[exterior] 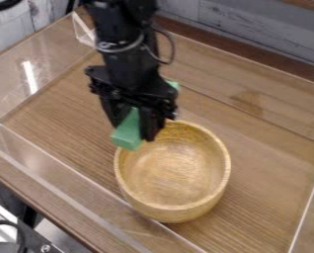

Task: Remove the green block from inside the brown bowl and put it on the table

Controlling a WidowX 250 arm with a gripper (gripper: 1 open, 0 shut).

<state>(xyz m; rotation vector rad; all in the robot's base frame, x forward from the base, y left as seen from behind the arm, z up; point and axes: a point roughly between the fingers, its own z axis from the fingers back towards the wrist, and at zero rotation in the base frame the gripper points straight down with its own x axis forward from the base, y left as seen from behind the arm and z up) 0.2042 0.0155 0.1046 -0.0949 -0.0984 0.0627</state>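
Showing wood-grain table [252,94], clear acrylic walls [41,59] around.

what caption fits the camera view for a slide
Gripper shut on the green block, carrying it over the brown bowl's rim toward the table.

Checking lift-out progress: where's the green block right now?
In the camera view the green block hangs in the shut gripper, left of centre, over the upper-left rim of the brown bowl; it is clear of the bowl's floor and not yet on the table.

Bright green block [126,135], light-brown grained bowl [173,178], brown wood-grain table [252,104].
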